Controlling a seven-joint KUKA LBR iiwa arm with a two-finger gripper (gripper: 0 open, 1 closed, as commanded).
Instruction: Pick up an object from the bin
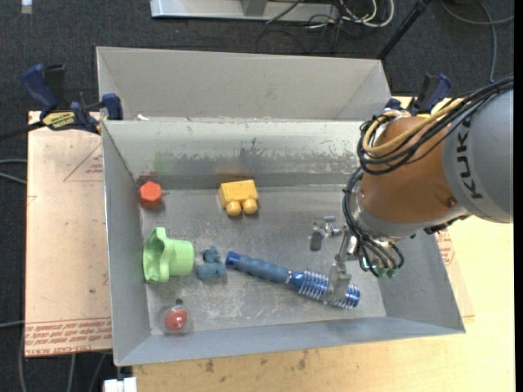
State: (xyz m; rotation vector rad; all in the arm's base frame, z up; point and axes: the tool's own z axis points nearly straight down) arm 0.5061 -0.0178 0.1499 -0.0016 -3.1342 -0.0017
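Grey metal bin (245,149) on light wood; orange-covered arm (404,186) reaching in from the right; blue brush (261,269) lying near the front wall, probably light, stiff plastic, best gripped on its slim handle; gripper (329,257) fingers apart above its ribbed head.

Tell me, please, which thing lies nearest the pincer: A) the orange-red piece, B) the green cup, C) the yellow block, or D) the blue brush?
D: the blue brush has its bristled head right by the pincer, while everything else lies farther to the left.
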